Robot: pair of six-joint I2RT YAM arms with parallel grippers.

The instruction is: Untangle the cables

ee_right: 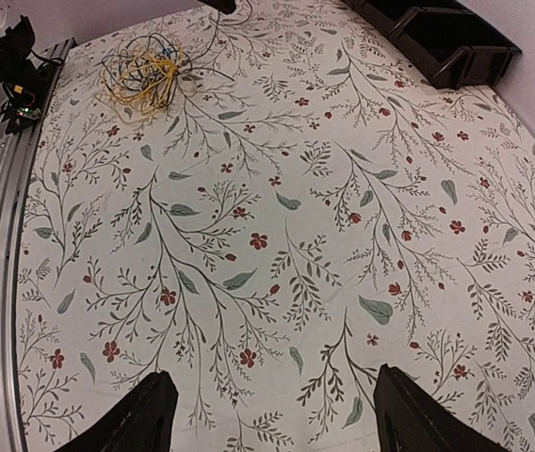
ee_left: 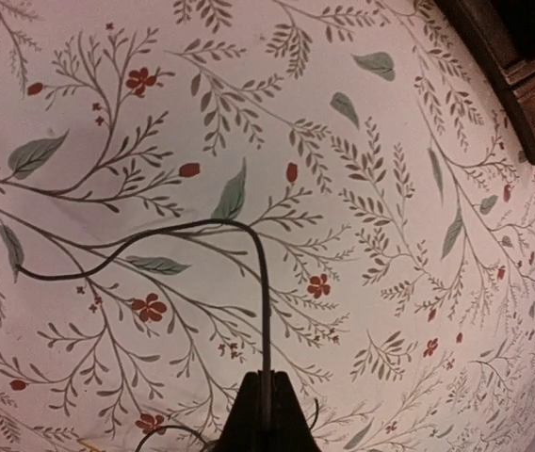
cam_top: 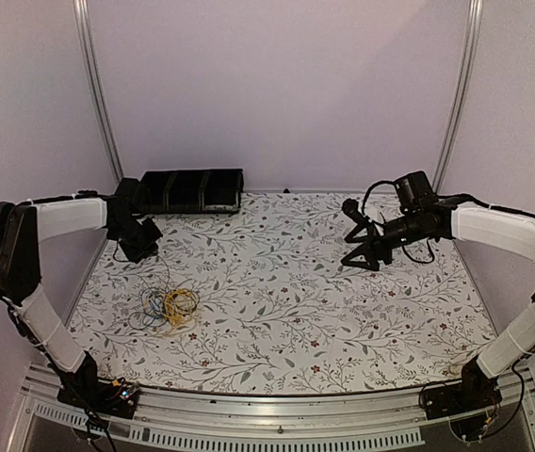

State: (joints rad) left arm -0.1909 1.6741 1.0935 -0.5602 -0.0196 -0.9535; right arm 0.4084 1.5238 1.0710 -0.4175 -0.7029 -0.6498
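The cables [cam_top: 168, 305] lie as a small tangle of yellow, blue and black loops on the left of the floral table; they also show far off in the right wrist view [ee_right: 145, 71]. My left gripper [cam_top: 142, 247] is behind the tangle, shut on a thin black cable [ee_left: 264, 311] that curves away over the cloth, its other end trailing down to the bundle. My right gripper [cam_top: 364, 254] hovers open and empty over the right side of the table, its fingers [ee_right: 145, 419] wide apart.
A black bin with several compartments [cam_top: 192, 191] stands at the back left, also in the left wrist view [ee_left: 522, 85] and right wrist view [ee_right: 437, 38]. An aluminium rail [cam_top: 267, 419] runs along the near edge. White walls enclose the table.
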